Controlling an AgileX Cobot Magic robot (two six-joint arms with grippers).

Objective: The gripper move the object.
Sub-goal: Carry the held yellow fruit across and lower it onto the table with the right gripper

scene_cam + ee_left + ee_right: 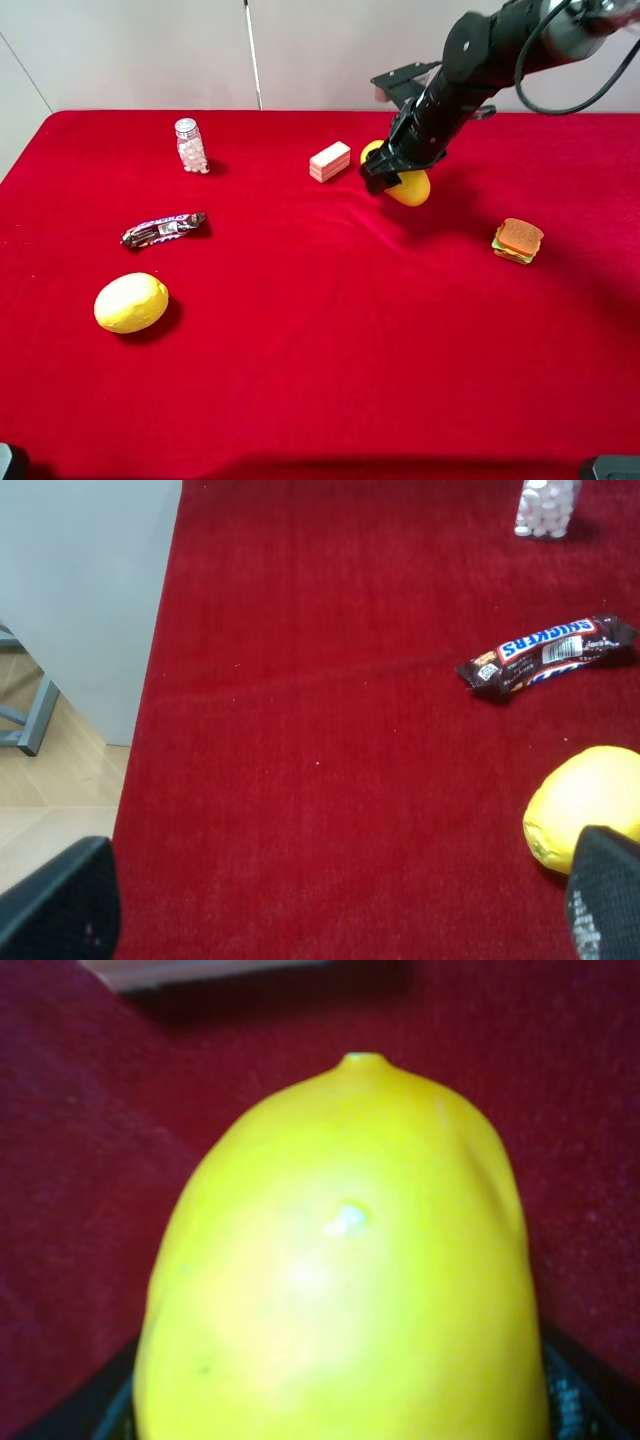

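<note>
While right tool (pixel 390 175) grips mango (pixel 412 188) tight, you are at grab step; next, carry slow, clear of pink block (pixel 330 161).

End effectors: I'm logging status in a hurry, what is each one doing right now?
Left end effector: open, holding nothing.
Right end effector: closed on the mango.
</note>
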